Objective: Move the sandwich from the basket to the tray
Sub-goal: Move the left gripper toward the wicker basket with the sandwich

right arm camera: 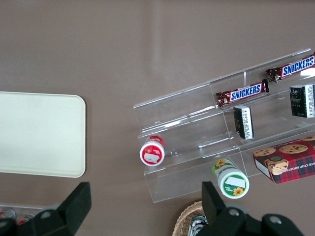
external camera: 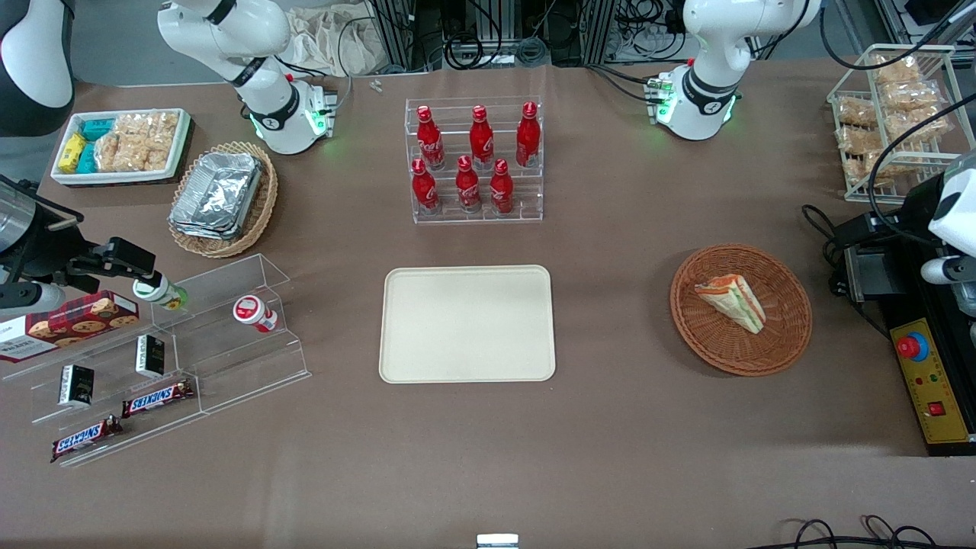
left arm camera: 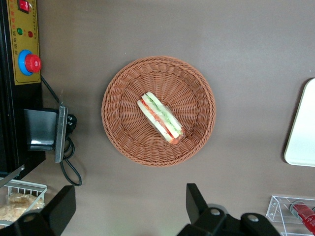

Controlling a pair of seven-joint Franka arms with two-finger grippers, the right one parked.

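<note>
The sandwich [external camera: 732,302] [left arm camera: 160,118], a wrapped white-bread wedge with green and orange-red layers, lies in the round reddish-brown wicker basket [external camera: 785,335] [left arm camera: 118,98]. The cream-beige tray [external camera: 467,323] [left arm camera: 302,130] lies flat with nothing on it, beside the basket toward the parked arm's end. My gripper [left arm camera: 128,209] hangs high above the table, open wide, with nothing between its fingers [left arm camera: 196,200]. It is over bare table just beside the basket's rim, farther from the front camera than the sandwich. It touches neither.
A black control box with a red stop button [external camera: 913,347] [left arm camera: 30,63] and cables sits close to the basket toward the working arm's end. A wire rack of bagged snacks [external camera: 892,114] stands farther back. A clear stand of red bottles [external camera: 474,160] is farther from the camera than the tray.
</note>
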